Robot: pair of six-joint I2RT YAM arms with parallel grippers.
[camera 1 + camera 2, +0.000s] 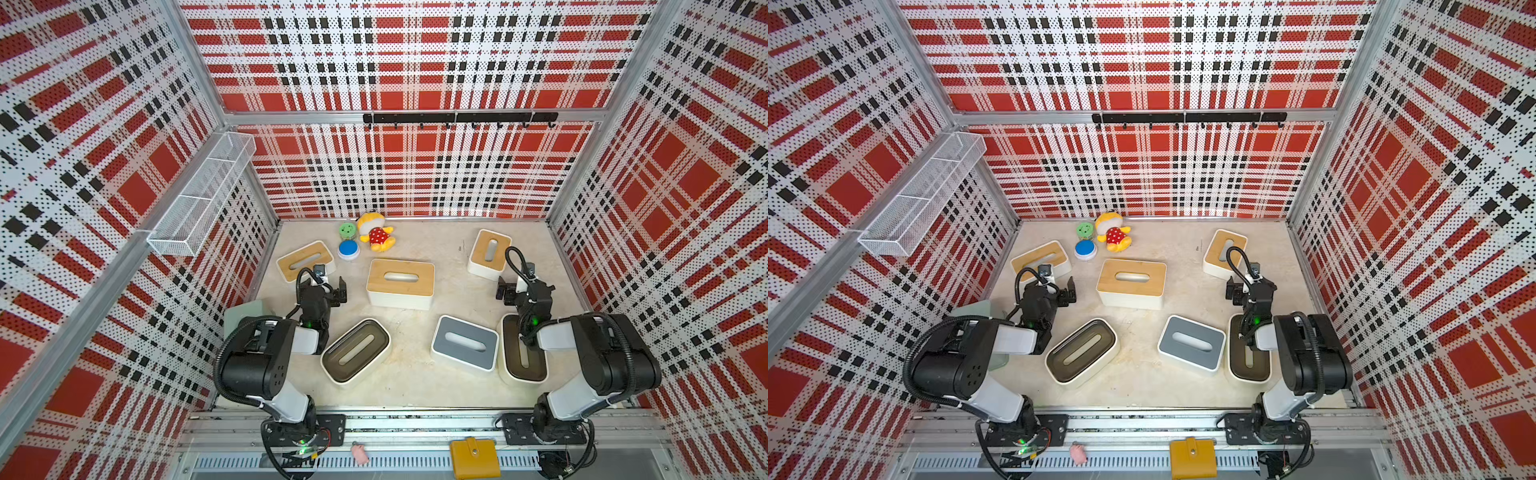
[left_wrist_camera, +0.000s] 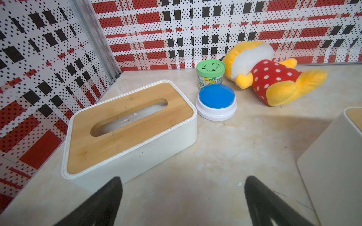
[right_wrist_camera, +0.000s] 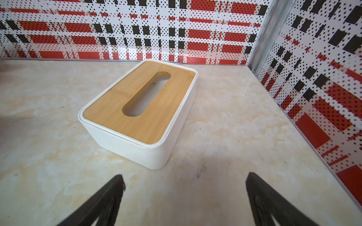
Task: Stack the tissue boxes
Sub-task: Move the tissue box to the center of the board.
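1. The pale counter (image 1: 415,390) carries everything. Both arms cover parts of its front.
2. The left arm (image 1: 266,357) hides most of the pale green box (image 1: 243,311) by the left wall. Only a corner shows, and its lid cannot be seen.
3. The right arm (image 1: 611,357) covers part of the right brown-lid box (image 1: 519,365) at the front right.
4. The middle bamboo box (image 1: 400,282) sits in the middle of the counter. The left wrist view cuts it off at the edge.
5. The front brown-lid box (image 1: 355,351) and the grey-lid box (image 1: 464,343) lie in front, apart from each other.
6. The back-left bamboo box (image 2: 127,127) is near the left wall. The back-right bamboo box (image 3: 141,109) is near the far right corner. Every box in view rests on the counter by itself.
7. The left hand (image 2: 183,178) is spread wide and holds nothing. Only its two black tips show.
8. The right hand (image 3: 185,175) is also spread wide, with bare counter between its tips.
9. The soft toy (image 2: 274,78), blue disc (image 2: 216,101) and green jar (image 2: 210,75) sit by the back wall. The jar's label is too small to read.
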